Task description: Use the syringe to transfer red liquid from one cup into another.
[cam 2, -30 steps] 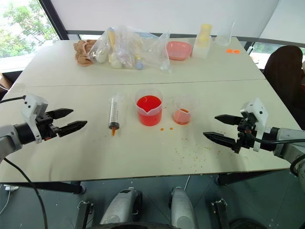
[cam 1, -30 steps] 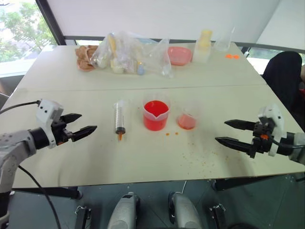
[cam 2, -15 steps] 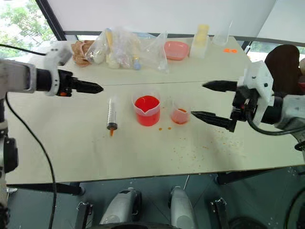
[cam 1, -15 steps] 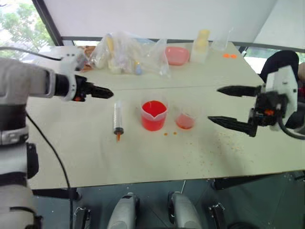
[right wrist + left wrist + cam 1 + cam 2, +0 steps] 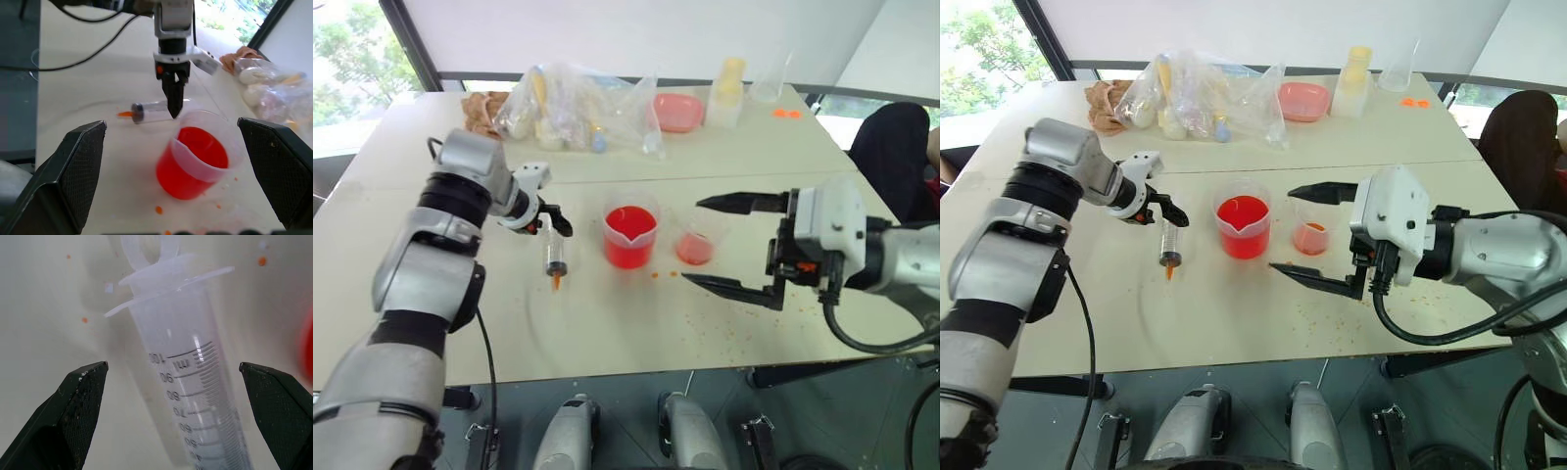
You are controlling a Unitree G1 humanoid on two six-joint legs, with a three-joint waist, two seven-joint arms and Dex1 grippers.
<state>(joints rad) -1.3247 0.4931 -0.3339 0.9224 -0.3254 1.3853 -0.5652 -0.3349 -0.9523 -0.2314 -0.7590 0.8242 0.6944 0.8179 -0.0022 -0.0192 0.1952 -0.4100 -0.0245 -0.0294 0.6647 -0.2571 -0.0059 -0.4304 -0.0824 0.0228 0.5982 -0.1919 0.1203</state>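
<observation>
Moved since earlier: left arm swung in from the near left edge to the middle of the surface; right arm drawn inward toward the cups.
Surface: pale cream table (image 5: 607,333), speckled with orange drops near its front; wide bare room on the near side, clutter of plastic bags along the far edge.
Right end effector (image 5: 1312,235): released, jaws spread wide and empty, level, just right of the cups.
Left end effector (image 5: 551,221): released, jaws apart and empty, pointed steeply down over the barrel's far end.
Large beaker: clear spouted plastic beaker (image 5: 632,236), bright red liquid (image 5: 631,227) inside, just right of the syringe.
Small cup: shorter clear plastic cup (image 5: 696,245), pale orange-red at its base, just right of the beaker.
Syringe: large clear plastic syringe (image 5: 554,247) with black seal and orange tip, flat on the surface, long axis running near to far, tip nearest.
Key relation: barrel between the left jaws in the wrist view, crosswise to them; left arm clearly nearer.
Next, likely: lowering and closing; beaker close on one side.
</observation>
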